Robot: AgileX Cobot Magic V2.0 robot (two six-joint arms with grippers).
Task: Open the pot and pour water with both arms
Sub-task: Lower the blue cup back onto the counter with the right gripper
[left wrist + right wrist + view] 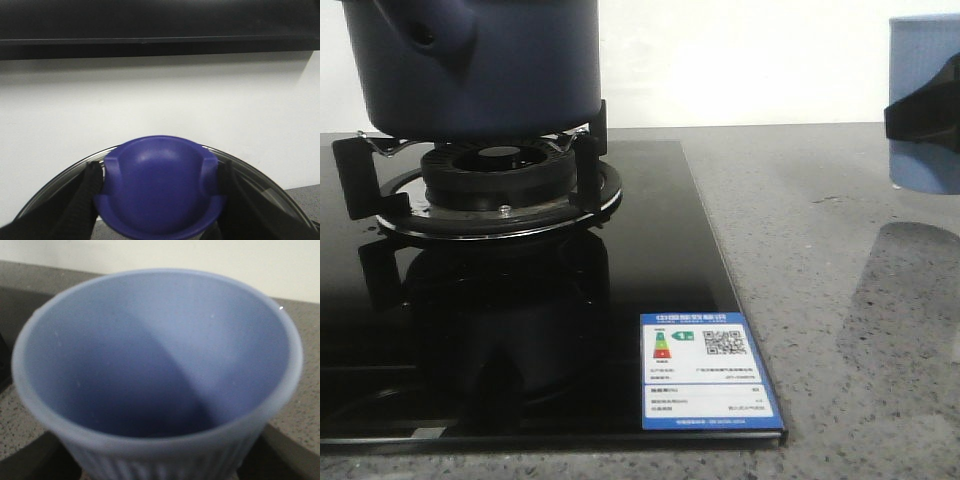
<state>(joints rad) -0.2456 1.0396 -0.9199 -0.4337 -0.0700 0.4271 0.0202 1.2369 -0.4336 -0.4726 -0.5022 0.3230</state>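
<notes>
Sitting on the burner (495, 180) of the black hob (650, 250), the pot (470, 65) fills the upper left of the front view, its top cut off by the frame. Its stubby tube (420, 35) is seen on the near side, pointing roughly toward the camera and slightly left; the pot's axis is upright.

At the right edge of the front view, the cup (925, 105) is held clear of the grey counter (840, 300), well apart from the pot and about level with its wall. It is kept upright, mouth up, and no water can be made out inside in the right wrist view (155, 365). The right gripper (920, 120) is clenched around it, dark fingers (910, 118) being visible across its side.

In the left wrist view, the blue knob (160, 187) of the glass lid (260, 180) is grasped by the left gripper (160, 192), one dark finger (82, 200) on each side. Whether the lid is lifted off the pot cannot be told.

The coming pour is judged to depend on the gap between cup and pot, the right arm being the nearer carrier.
</notes>
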